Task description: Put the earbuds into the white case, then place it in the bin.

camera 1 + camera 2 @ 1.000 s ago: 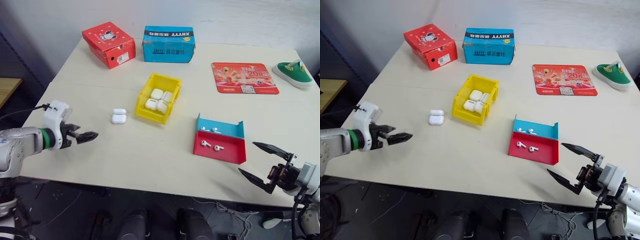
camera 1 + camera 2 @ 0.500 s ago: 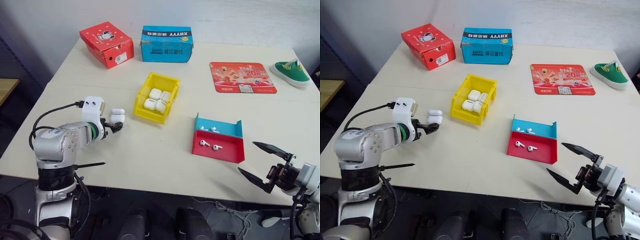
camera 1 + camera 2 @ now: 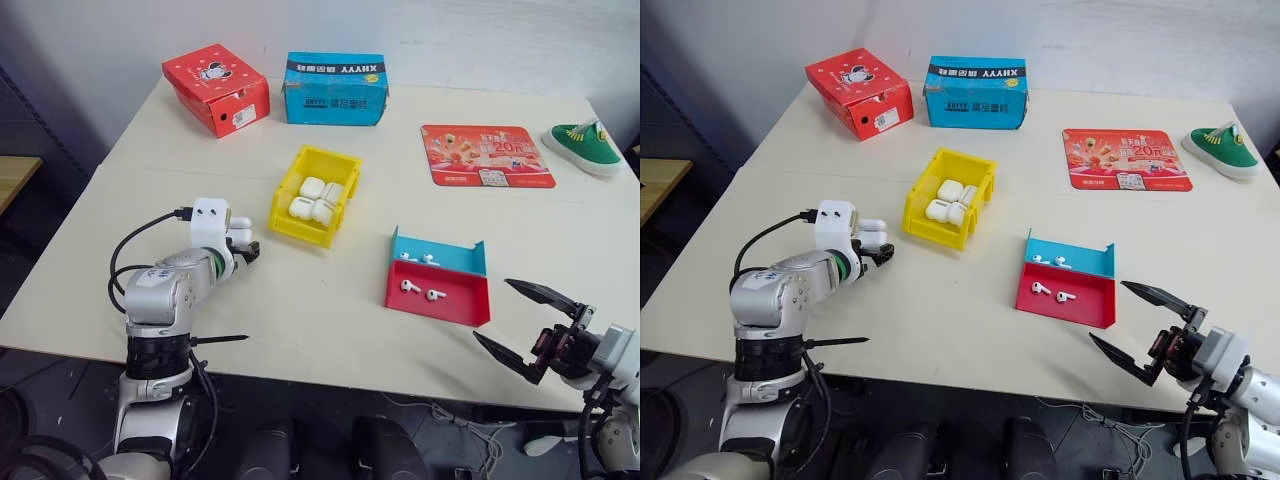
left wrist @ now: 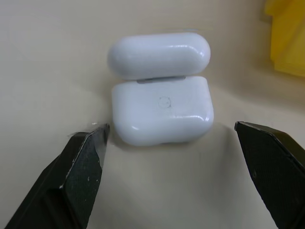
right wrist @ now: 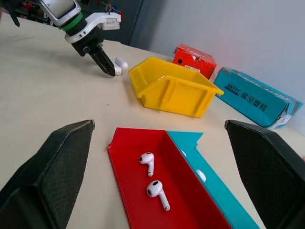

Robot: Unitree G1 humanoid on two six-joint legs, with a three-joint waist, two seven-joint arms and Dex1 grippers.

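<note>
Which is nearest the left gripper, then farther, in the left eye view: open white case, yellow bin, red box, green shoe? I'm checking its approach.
1. White case, lying at the left gripper.
2. Yellow bin, just right.
3. Red box, back left.
4. Green shoe, far right.

Light: bright, even, soft from overhead.
Shadows: faint beneath the yellow bin (image 3: 315,195).
Glare: highlights on the white case (image 4: 162,107).
Focus: left gripper (image 4: 171,157) fingers soft-edged near the lens.
</note>
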